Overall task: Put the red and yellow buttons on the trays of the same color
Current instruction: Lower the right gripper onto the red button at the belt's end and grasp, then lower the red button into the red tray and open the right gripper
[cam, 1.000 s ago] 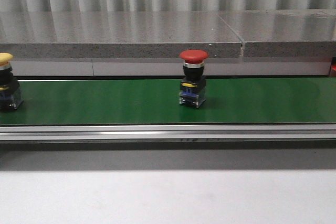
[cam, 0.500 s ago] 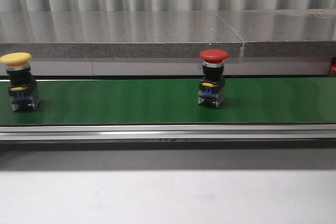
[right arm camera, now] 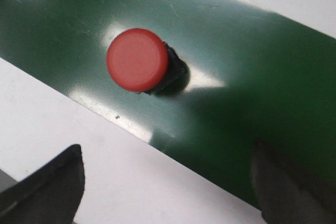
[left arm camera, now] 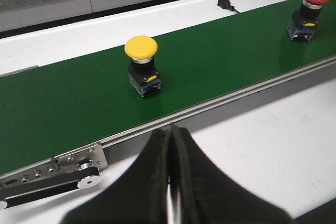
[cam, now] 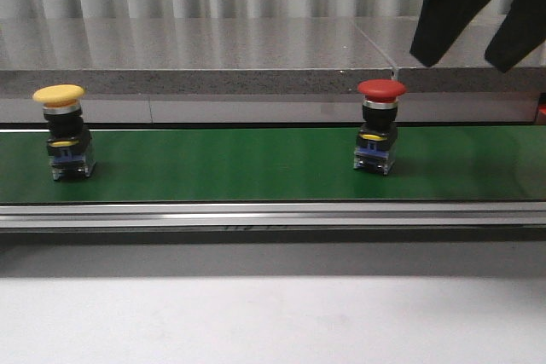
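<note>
Buttons for this sorting task, one red and one yellow, stand upright on a long green conveyor belt (cam: pixel 239 164) that runs left to right across the front view, with a grey stone ledge (cam: pixel 196 57) behind it and a white table surface (cam: pixel 256 321) in front. Part of a red tray is visible at the right edge of the front view.

Above the belt's right end hangs the right gripper (cam: pixel 473 14), its two dark fingers spread wide apart and holding nothing. The left gripper (left arm camera: pixel 170 182) sits high over the white table on the near side of the belt, its fingers pressed together with nothing between them.

The red button (cam: pixel 380 125) is a mushroom-head push button on a black and clear switch body, standing right of the belt's centre. The yellow button (cam: pixel 61 130) is the same kind of part and stands near the belt's left end, well apart from the red one.

The relation that matters for the next move: the red button lies below the right gripper and a little to its left. In the right wrist view the red cap (right arm camera: pixel 137 60) shows round from above, so its long axis points up toward the gripper, but it sits off to one side of the gap between the fingers rather than centred. The right arm is plainly the nearer one to it; the left arm is nearer the yellow button.
</note>
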{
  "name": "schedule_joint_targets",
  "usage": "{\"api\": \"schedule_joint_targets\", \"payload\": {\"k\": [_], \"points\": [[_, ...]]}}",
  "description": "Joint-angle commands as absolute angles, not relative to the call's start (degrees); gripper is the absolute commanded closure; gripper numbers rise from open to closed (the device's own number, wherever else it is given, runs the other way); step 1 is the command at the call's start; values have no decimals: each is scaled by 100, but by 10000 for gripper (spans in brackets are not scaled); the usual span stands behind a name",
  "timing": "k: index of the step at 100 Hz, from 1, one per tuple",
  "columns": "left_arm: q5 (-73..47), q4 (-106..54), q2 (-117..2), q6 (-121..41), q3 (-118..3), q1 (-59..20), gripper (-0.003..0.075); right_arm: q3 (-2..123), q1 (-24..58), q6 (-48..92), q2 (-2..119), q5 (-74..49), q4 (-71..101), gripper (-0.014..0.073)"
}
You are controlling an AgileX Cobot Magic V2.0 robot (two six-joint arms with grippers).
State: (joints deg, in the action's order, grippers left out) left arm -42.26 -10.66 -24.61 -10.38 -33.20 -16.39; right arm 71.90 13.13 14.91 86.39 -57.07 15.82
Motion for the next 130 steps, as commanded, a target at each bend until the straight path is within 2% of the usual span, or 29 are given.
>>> {"api": "schedule_joint_targets", "payload": {"k": [1, 44, 53, 65, 70, 79, 105, 130], "points": [[-3854, -1174, -2480, -1042, -3467, -1686, 741, 7559, 1326, 1582, 8724, -5742, 1710, -42], [-3854, -1174, -2480, -1042, -3467, -1686, 741, 8132, 1326, 1894, 9700, -5459, 1684, -22], [-3854, -1174, -2480, -1042, -3467, -1686, 741, 8132, 1326, 1942, 9766, -5473, 1666, 100], [-3854, -1174, -2480, -1042, -3467, -1686, 741, 8132, 1326, 1946, 9785, -5493, 1666, 366], [-3854, -1174, -2480, -1042, -3467, -1686, 741, 8132, 1326, 1946, 9785, -5493, 1666, 447], [-3854, -1174, -2480, -1042, -3467, -1686, 741, 8132, 1321, 1946, 9785, -5487, 1666, 526], [-3854, -1174, -2480, -1042, -3467, -1686, 741, 8132, 952, 1810, 9363, -5461, 1666, 536], [-3854, -1174, -2480, -1042, -3467, -1686, 741, 8126, -222, 1255, 8768, -5219, 1606, 536]]}}
